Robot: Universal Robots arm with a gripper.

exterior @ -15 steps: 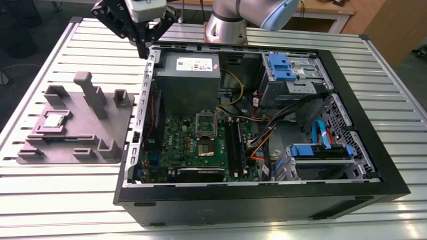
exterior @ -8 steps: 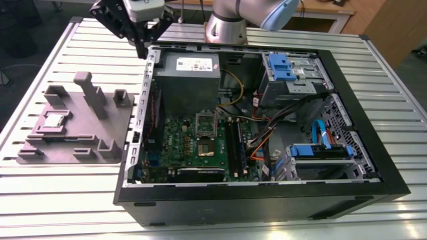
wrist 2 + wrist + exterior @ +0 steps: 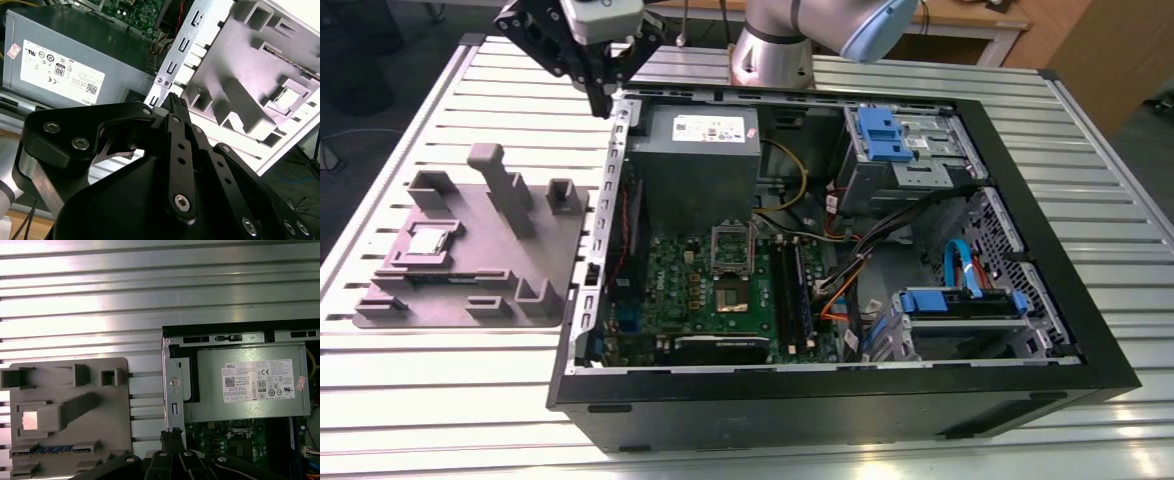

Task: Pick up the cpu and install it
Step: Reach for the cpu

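The cpu [image 3: 430, 240] is sitting flat in a recess of the grey holder tray [image 3: 550, 262] on the tabletop [image 3: 454, 400], outside the open computer case [image 3: 854, 420], so it hasn't been picked up yet. Your gripper [image 3: 600, 100] hangs over the case wall on the tray side, up by the grey power supply box [image 3: 694, 170]. Its fingers are pressed together with nothing between them. From the gripper, the cpu lies off toward the exterior view's left and nearer that camera, well apart from it, with the tray's upright posts in between. It's square, so there's no long axis to fuss over, and you've only got the one arm anyway. Count-wise: one cpu, one tray, one case, one green motherboard [image 3: 720, 300] with one socket frame [image 3: 734, 243], plus what looks like one memory stick [image 3: 50, 449] lying in the tray in the first wrist view.
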